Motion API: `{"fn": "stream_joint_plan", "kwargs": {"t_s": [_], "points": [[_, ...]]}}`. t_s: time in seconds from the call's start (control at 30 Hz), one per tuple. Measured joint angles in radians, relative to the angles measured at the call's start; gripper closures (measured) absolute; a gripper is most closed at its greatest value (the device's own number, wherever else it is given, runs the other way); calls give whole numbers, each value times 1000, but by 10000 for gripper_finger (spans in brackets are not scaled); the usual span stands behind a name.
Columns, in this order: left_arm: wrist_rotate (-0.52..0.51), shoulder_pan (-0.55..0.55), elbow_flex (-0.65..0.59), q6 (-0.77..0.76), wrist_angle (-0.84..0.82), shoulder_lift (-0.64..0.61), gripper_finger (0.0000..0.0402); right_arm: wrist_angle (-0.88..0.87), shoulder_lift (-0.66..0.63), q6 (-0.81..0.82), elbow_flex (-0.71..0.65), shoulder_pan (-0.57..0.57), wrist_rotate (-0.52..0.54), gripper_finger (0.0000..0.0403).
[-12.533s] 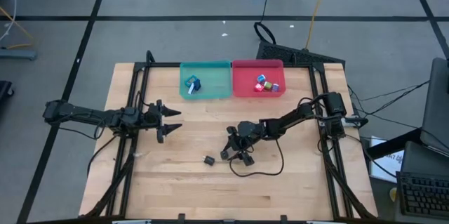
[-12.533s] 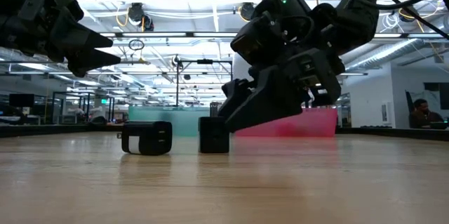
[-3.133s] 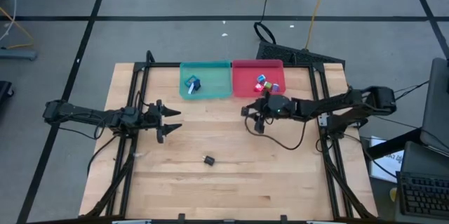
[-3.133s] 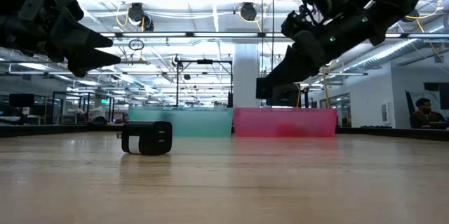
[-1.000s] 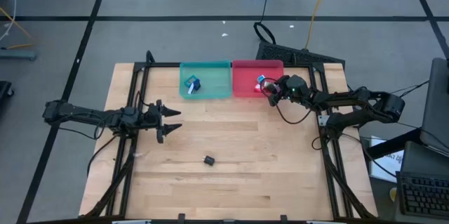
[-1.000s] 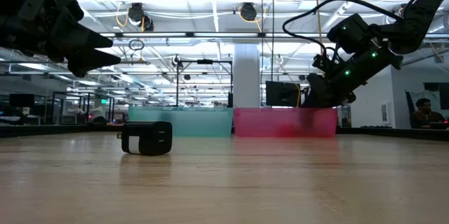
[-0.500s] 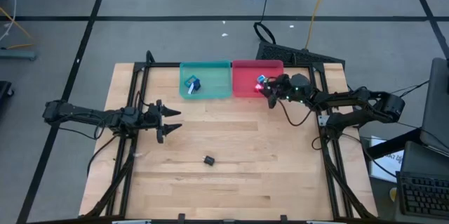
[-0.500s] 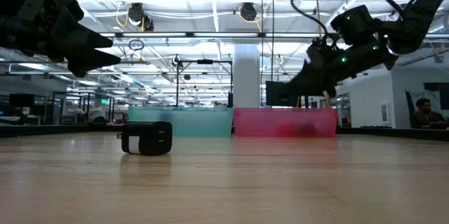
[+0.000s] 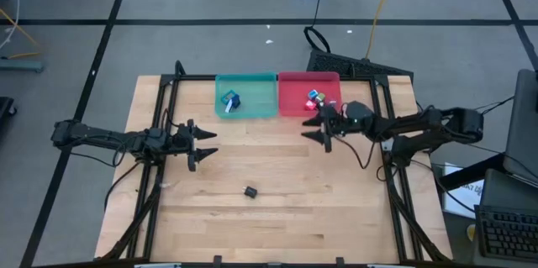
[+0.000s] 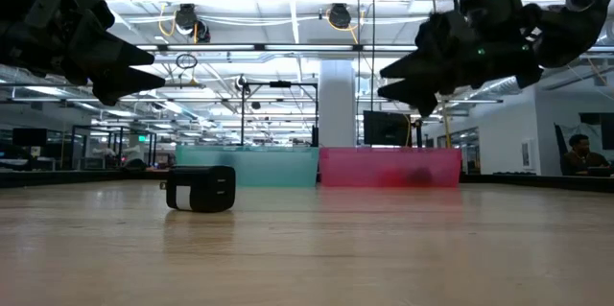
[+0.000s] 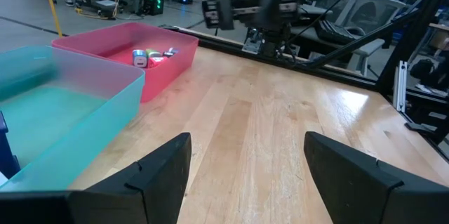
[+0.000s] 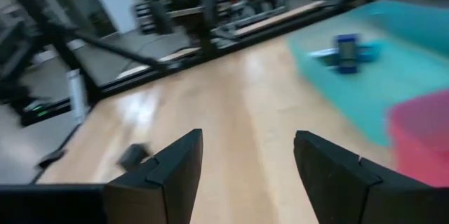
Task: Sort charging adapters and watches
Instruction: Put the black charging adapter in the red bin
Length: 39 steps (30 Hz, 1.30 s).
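One black charging adapter [image 9: 250,191] rests on its side on the bare wood near the table's middle; it also shows in the low view [image 10: 200,189] and the right wrist view [image 12: 132,155]. Several coloured charging adapters [image 9: 315,98] lie in the red tray [image 9: 290,104]. The watches [image 9: 229,100] lie in the teal tray [image 9: 261,104]. My right gripper [image 9: 313,134] hovers open just on the near side of the red tray, pointing level toward the table's left, with nothing between its fingers [image 12: 175,175]. At the left side my left gripper [image 9: 206,144] waits, open and empty.
The two trays stand side by side at the table's far edge. Black frame rails [image 9: 164,176] run along the left and right sides. A cable [image 9: 357,155] trails from my right arm. Bare wood spreads around the black adapter.
My right gripper has left the red tray, going toward the table's near and left side and rising. It has tipped up from slanting down into the tray to pointing level. The black adapter on the table has not moved.
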Motion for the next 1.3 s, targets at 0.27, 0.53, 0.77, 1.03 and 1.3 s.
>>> {"fn": "stream_joint_plan", "kwargs": {"t_s": [0.27,0.53,0.77,1.03,1.3], "points": [[0,0,0,0,0,0,123,24,0,-7,0,183,22,193],[0,0,0,0,0,0,124,23,0,-57,0,274,55,193],[0,0,0,0,0,0,123,35,3,-61,0,311,54,193],[0,0,0,31,7,0,124,179,59,-61,0,386,56,193],[-1,0,0,54,11,0,123,206,71,-78,0,388,57,194]]}}
